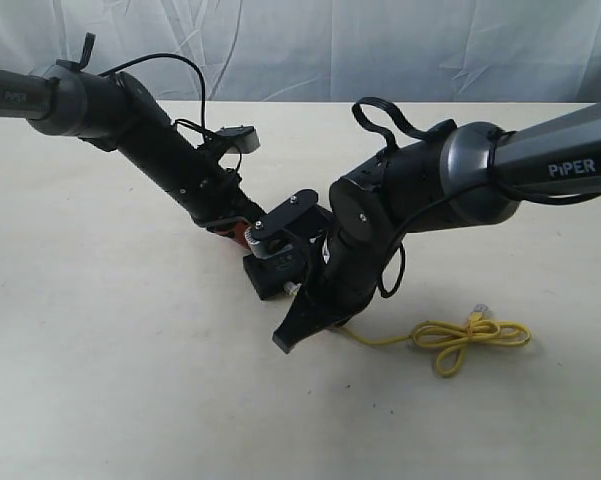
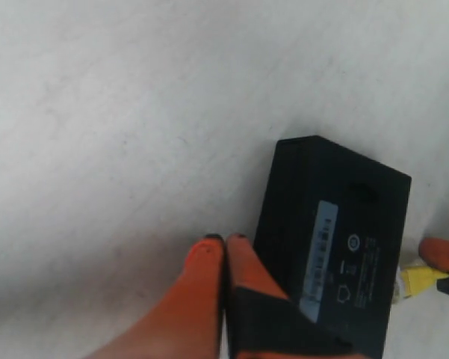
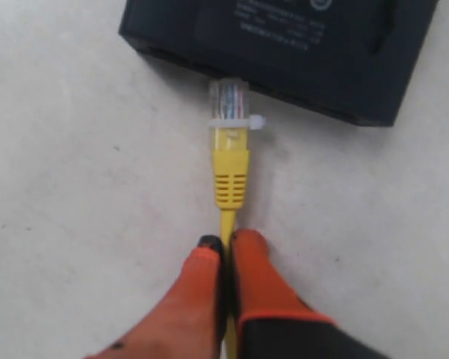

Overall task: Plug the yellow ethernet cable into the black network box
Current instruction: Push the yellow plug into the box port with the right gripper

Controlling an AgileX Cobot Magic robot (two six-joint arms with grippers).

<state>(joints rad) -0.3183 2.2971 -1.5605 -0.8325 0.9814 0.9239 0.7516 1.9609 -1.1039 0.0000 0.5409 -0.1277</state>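
The black network box [image 2: 332, 258] lies flat on the table, its pale label strip [image 2: 319, 258] up. My left gripper [image 2: 224, 241] is shut with nothing between its orange fingers, which rest against the box's side edge. My right gripper [image 3: 225, 241] is shut on the yellow ethernet cable [image 3: 229, 172] just behind the plug boot. The clear plug [image 3: 228, 99] touches the box [image 3: 284, 45] at its front face; how deep it sits cannot be told. In the exterior view the box [image 1: 272, 272] is mostly hidden between both arms, and the cable [image 1: 460, 338] trails right into a loose bow.
The pale tabletop [image 1: 100, 360] spreads around the arms. A wrinkled white cloth backdrop [image 1: 310, 45] hangs behind the table's far edge. The cable's free plug [image 1: 477, 316] lies by the bow at the right.
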